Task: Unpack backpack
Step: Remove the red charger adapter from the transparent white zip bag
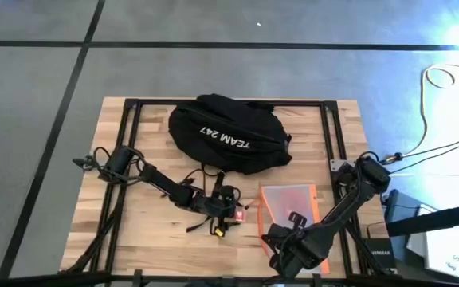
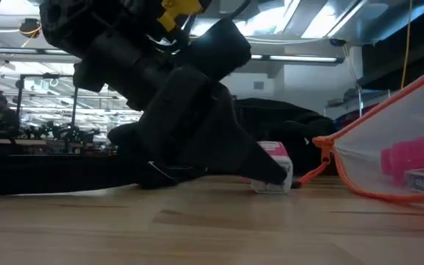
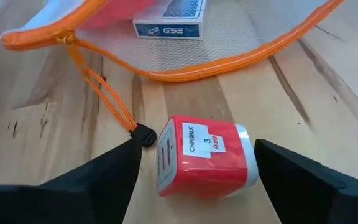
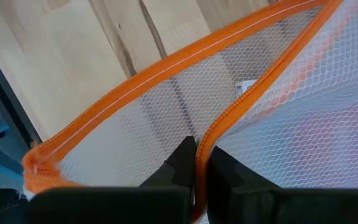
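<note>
- The left pincer is set low over the bench near the middle front, jaws spread wide to either side of a small red block bearing a white label; nothing is gripped yet.
- In the left wrist view the block lies on its side between the fingers, with a small gap on the left flank and the right finger right up against the block. The jaws are best centred and lowered before being closed, so that the block is not pushed aside.
- The orange pull cord of the mesh pouch ends just beside the block; it is best kept outside the closing jaws.
- The backpack rests at twelve o'clock from the block, at the bench's far middle, lettering upward.
- At three o'clock, the right pincer is pinched tight on the pouch's orange zip edge; a steady hold is judged to keep the pouch from dragging.
</note>
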Controlling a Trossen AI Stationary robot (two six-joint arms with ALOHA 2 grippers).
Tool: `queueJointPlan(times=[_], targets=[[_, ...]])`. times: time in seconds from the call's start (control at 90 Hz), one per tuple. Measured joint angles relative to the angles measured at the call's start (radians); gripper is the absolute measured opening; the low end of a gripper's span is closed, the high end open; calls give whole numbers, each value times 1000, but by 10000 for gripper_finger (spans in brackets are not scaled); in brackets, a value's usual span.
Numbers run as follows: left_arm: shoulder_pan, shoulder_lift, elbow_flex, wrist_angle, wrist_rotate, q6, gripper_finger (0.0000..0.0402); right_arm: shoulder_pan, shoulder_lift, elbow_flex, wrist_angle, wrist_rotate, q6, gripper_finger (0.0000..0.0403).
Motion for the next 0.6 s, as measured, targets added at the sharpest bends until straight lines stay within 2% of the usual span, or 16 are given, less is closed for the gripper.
queueJointPlan(times=[0.267, 0.6], targets=[[-3, 0, 0, 3, 0, -15, 209, 0, 0, 0, 0, 0, 0, 0], [0, 0, 0, 9, 0, -5, 184, 0, 0, 0, 1, 0, 0, 0]])
